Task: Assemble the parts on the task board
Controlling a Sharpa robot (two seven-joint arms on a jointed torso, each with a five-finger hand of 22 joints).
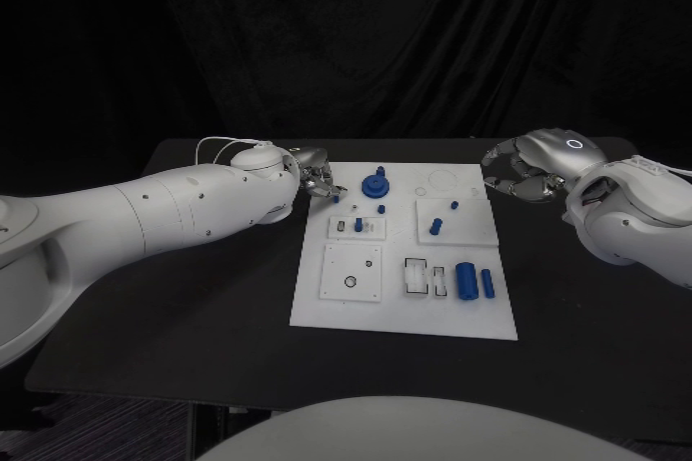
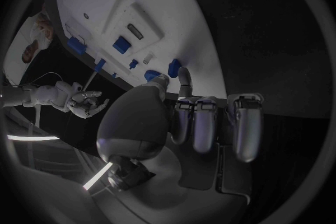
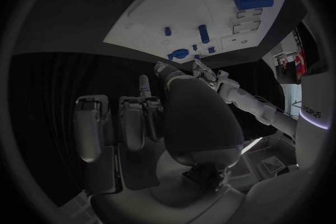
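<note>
Head view, left hand [image 1: 316, 177] perhaps touching task board [image 1: 378, 316], black table [image 1: 173, 331]

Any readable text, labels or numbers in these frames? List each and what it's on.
None can be read with certainty.
Right wrist view: a short dark word on the robot's white body, too small and bent to read.
Task board: outlines and holes, no legible print.
Blue parts: no markings visible.
</note>
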